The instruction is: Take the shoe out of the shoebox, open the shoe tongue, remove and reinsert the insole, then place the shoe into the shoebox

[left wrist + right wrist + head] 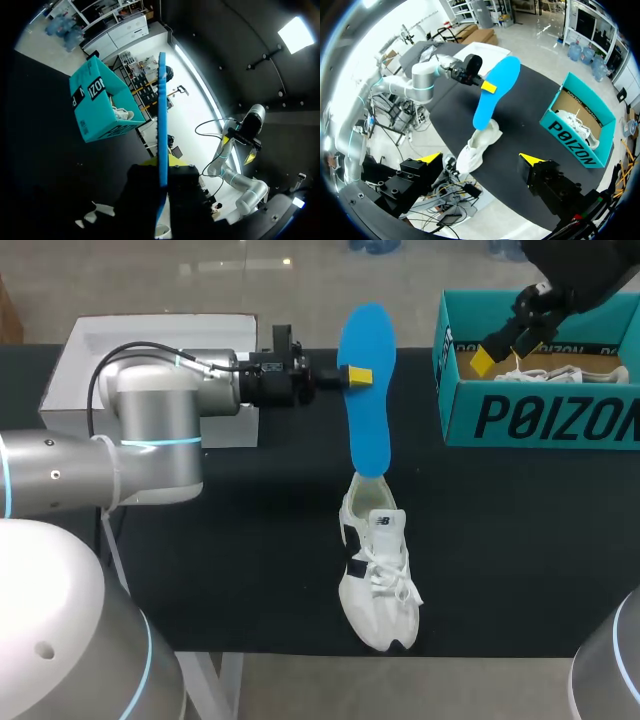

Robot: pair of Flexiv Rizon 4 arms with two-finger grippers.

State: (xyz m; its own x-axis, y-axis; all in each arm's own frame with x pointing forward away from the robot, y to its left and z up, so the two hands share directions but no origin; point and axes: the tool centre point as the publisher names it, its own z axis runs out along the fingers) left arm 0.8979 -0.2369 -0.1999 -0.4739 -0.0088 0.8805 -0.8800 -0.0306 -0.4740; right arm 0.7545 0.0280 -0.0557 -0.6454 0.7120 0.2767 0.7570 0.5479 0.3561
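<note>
Shoe [378, 575] lies mid-bench, toe almost at the near edge, heel toward the far edge. Black bench [250, 570] shows wide on both sides of it, and there is a broad strip between it and the shoebox [540, 420].

Shoebox stands at the far right corner, open on top, with 1 second shoe [565, 372] inside. White box [150, 340] sits at the far left corner.

Left gripper [352, 375] is clenched on the blue insole [368, 430], gripping near its upper end. The insole stands on end above the bench middle, its lower end at the shoe's mouth. Right gripper [480, 158] hangs over the shoebox, its 2 fingers spread wide, grasping nothing.

Hard to make out:
- whether the insole's lower end is inside the shoe or only touches the collar
- the white box, partly behind the left arm [150, 430]
- the shoebox's right end, cut off in the head view
- the insole in the left wrist view, which shows it only edge-on
</note>
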